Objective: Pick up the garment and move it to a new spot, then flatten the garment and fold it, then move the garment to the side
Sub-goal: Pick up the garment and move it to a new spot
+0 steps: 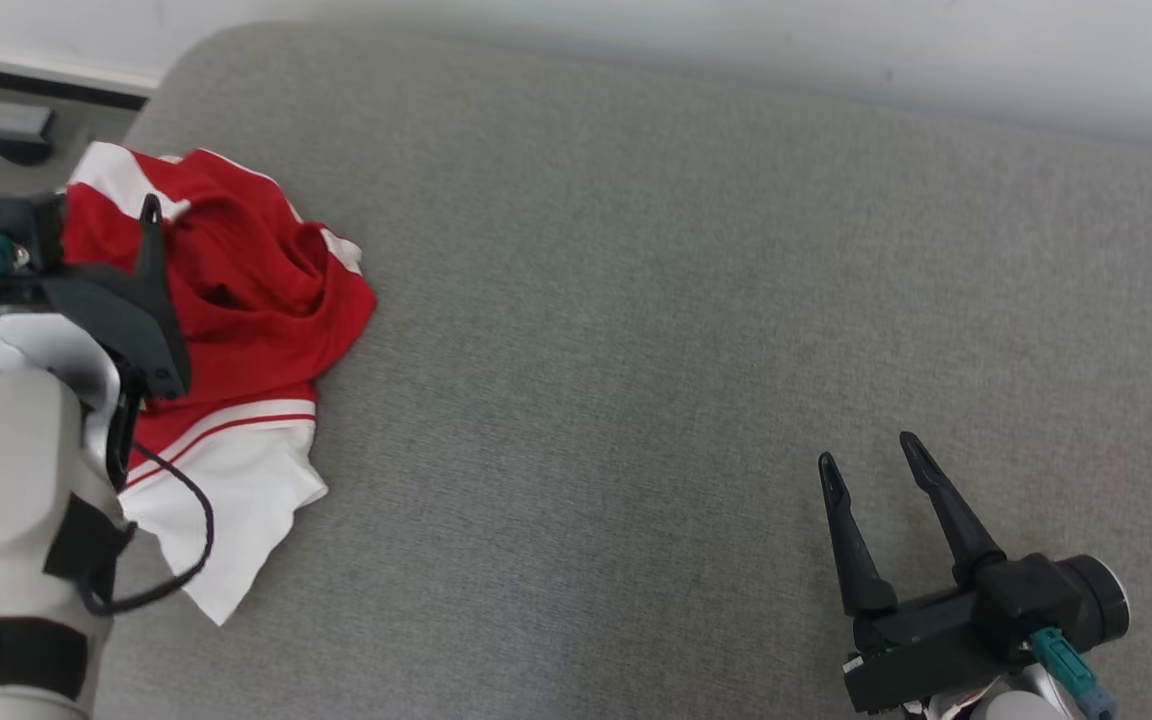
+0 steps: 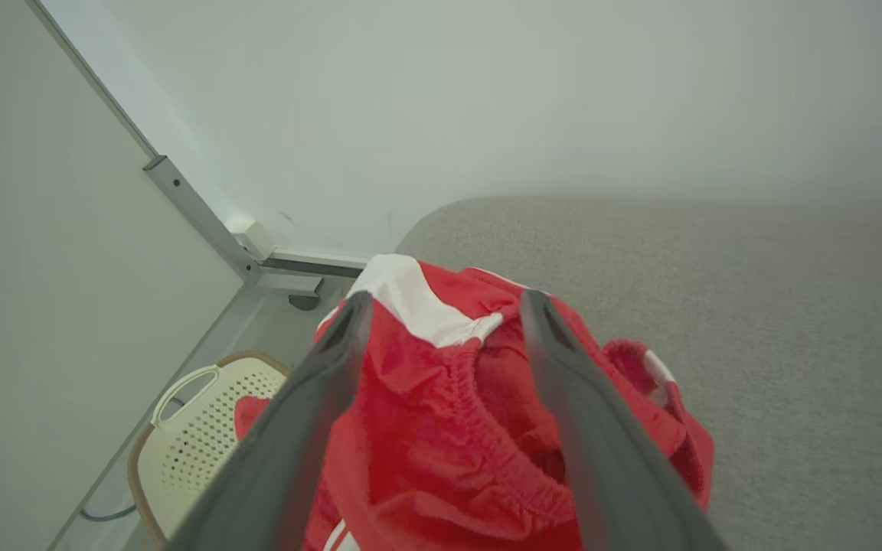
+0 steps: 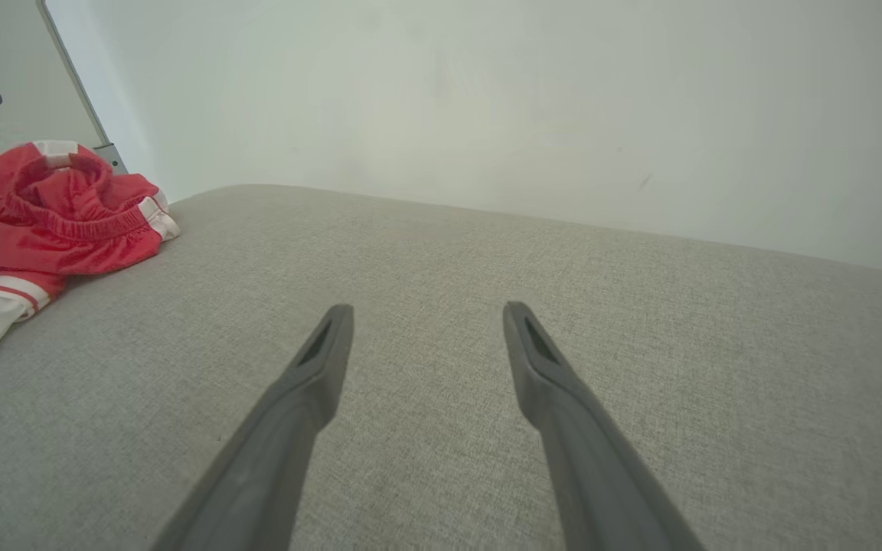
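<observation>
Red garment [image 1: 266, 290] bunched, under parted left tool [image 2: 445, 302]

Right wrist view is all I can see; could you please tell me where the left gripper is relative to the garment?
Observer: The left gripper hovers over the garment, at its left side in the head view.
Operator: Thank you. Are its jaws open?
Observer: Yes, open, with the red elastic waistband between them; I cannot tell whether they touch the cloth.
Operator: Is there anything past the edge of the grey cushion on that side?
Observer: A cream laundry basket stands on the floor there, below the cushion edge.
</observation>
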Controlling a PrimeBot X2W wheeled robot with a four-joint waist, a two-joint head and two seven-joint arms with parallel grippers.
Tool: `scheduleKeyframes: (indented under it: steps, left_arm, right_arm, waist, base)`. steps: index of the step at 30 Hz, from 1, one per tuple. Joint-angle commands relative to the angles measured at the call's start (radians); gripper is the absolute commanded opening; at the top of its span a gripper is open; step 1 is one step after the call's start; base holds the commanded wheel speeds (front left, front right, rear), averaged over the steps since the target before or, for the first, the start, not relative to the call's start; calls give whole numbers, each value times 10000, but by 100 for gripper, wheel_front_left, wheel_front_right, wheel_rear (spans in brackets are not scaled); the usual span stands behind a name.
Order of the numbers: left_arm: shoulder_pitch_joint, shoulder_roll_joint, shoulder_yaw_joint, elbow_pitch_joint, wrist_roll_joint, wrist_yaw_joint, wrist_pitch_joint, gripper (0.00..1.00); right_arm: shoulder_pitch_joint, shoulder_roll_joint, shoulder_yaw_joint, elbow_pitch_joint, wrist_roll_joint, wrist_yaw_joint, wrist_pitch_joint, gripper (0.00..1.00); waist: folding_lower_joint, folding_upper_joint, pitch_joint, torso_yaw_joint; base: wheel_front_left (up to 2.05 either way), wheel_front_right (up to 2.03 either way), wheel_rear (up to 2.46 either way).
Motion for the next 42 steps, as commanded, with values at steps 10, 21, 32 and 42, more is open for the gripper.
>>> scheduleKeyframes:
  steps: [10, 21, 32, 42]
  left_arm:
    - [-1597, 468, -789, 2052, -248, -225, 1861, 100]
    - [-1769, 663, -1818, 2513, -854, -242, 1795, 50]
    - [-1717, 1108, -2797, 2045, -1087, -227, -607, 0]
    - [-2148, 1412, -3235, 1199, -553, 7, -2064, 0]
  right_arm:
    - [-478, -162, 196, 166, 200, -21, -40, 100]
    - [-872, -184, 541, 331, 318, -21, -32, 100]
    - [-999, -63, 691, 477, 477, -21, -32, 100]
    - [-679, 180, 747, 563, 683, -21, -32, 100]
  waist:
    - [-4, -2, 1209, -511]
    - [-4, -2, 1557, -614]
    - [-4, -2, 1140, -745]
    - [-4, -2, 87, -1200]
  base:
    - [0, 0, 0]
    - [0, 0, 0]
    - [0, 0, 0]
    - [0, 0, 0]
